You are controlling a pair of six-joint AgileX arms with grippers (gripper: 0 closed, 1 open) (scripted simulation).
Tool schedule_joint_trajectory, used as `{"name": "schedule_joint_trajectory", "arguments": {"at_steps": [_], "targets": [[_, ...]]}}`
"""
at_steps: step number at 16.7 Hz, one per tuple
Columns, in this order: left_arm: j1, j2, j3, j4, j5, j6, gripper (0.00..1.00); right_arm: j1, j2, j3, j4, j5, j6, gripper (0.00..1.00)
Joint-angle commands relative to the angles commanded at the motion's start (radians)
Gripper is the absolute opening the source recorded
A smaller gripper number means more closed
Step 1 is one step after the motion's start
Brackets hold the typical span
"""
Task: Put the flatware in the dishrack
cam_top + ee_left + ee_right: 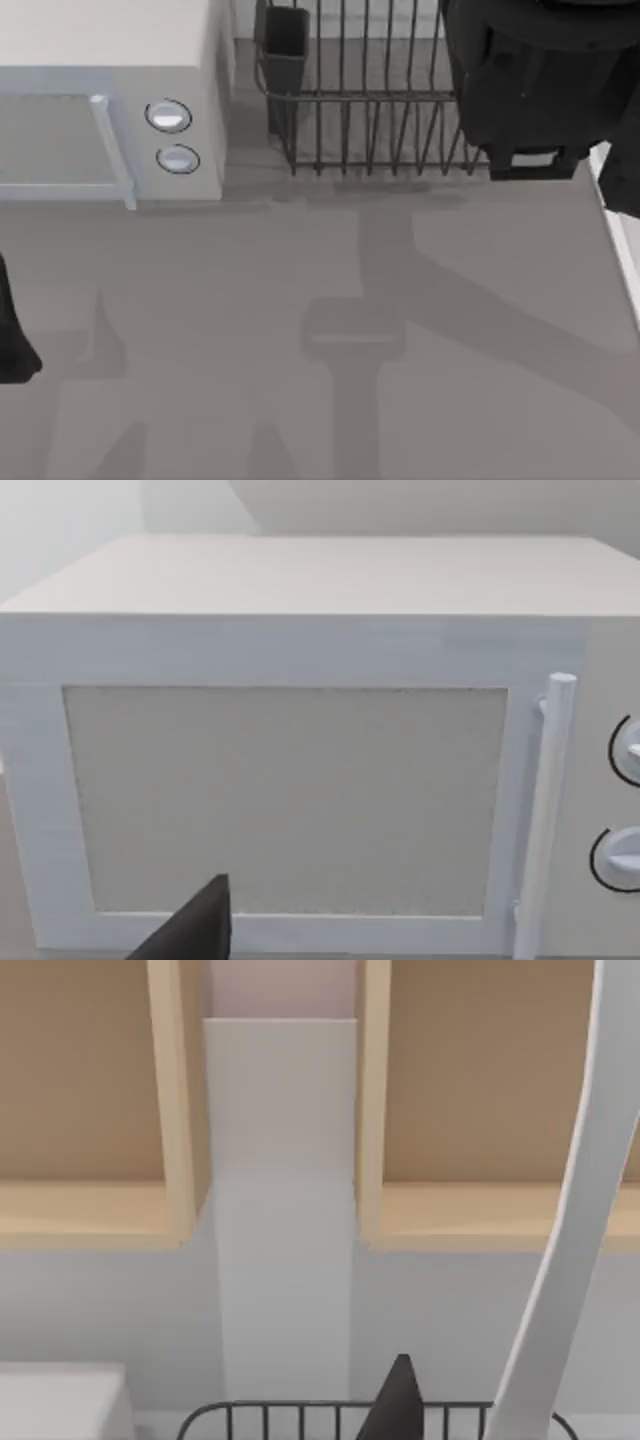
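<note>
While grey table [250, 330] lies bare, dishrack [370, 120] behind

so counting it up: one dishrack [370, 110] with one dark utensil cup [287, 45] in its corner, one white microwave-looking box [110, 100] with two round knobs [168, 116] and one bar handle [112, 150], one pale piece of flatware [570, 1260], and two wooden wall cabinets [90, 1100].

Kitchen: microwave [300, 780], dishrack [370, 120] (cabinets [90, 1090] above).
</note>
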Motion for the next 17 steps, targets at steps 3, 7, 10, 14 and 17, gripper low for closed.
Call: {"name": "schedule_joint_trajectory", "arguments": {"at_steps": [3, 7, 10, 14, 17], "targets": [[0.0, 0.0, 0.0, 0.0, 0.0, 0.0, 1.0, -0.01, 0.018, -0.002, 0.012, -0.014, 0.001, 0.0], [0.0, 0.0, 0.0, 0.0, 0.0, 0.0, 1.0, -0.08, 0.16, -0.017, 0.162, -0.105, -0.001, 0.0], [0.0, 0.0, 0.0, 0.0, 0.0, 0.0, 1.0, -0.178, 0.32, -0.041, 0.365, -0.203, -0.003, 0.0], [0.0, 0.0, 0.0, 0.0, 0.0, 0.0, 1.0, -0.325, 0.513, -0.082, 0.621, -0.33, -0.008, 0.0], [0.0, 0.0, 0.0, 0.0, 0.0, 0.0, 1.0, -0.397, 0.593, -0.102, 0.714, -0.389, -0.013, 0.0]]}}
